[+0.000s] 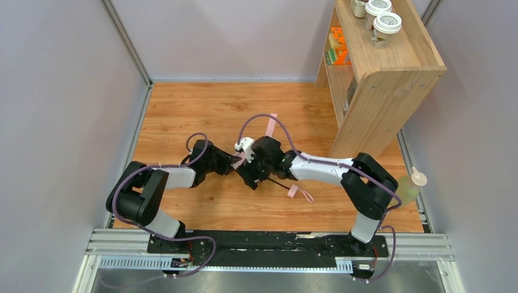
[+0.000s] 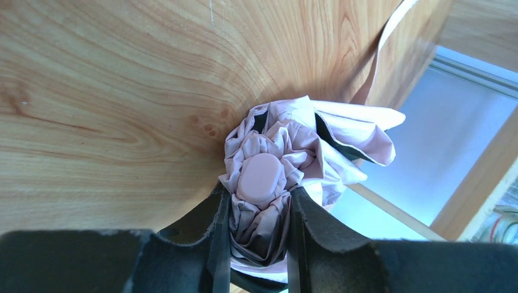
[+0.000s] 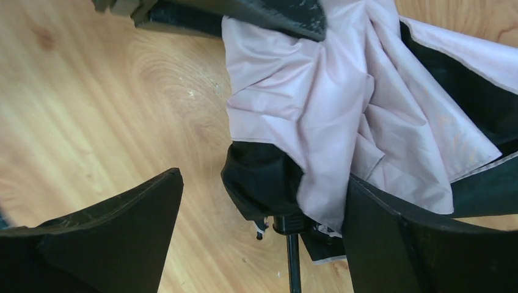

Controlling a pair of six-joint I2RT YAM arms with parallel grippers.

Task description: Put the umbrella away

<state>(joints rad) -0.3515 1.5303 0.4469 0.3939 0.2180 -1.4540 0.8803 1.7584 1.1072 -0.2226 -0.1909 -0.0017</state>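
At mid-table (image 1: pixel 183 110), between my two arms, the umbrella (image 3: pixel 317 104) lies on its side, collapsed but far from tidy. My left claw (image 2: pixel 259 210) is closed about three quarters of the way, its fingers (image 2: pixel 220 244) pressed on either side of the bunched cloth just below the tip cap (image 2: pixel 259 177), so I have a firm hold there. My right claw (image 3: pixel 264 177) stands wide, holding nothing. One finger (image 3: pixel 122 232) is well clear on bare wood. The other sits against the loose folds near where the shaft (image 3: pixel 293 262) leaves the canopy.

I judge the job about half done. The canopy is down, but its panels splay out instead of wrapping round. In the top view the shaft looks not yet pushed in, with the handle (image 1: pixel 293 190) and its loop (image 1: pixel 303 196) lying apart from the cloth, toward my right base. A pink strap (image 1: pixel 270 125) trails loose on the far side. I read what is left as telescoping the shaft, gathering the pleats, binding them, and stowing the bundle, perhaps on the shelf (image 1: pixel 379 79) at far right.

The cloth is thin, matte and pale pink, creased into soft ridges, with a black lining showing at the flared edges. The cap is a smooth, rounded pink oval. The shaft is a thin, dark, rigid rod. The tabletop is glossy wood grain with knots.
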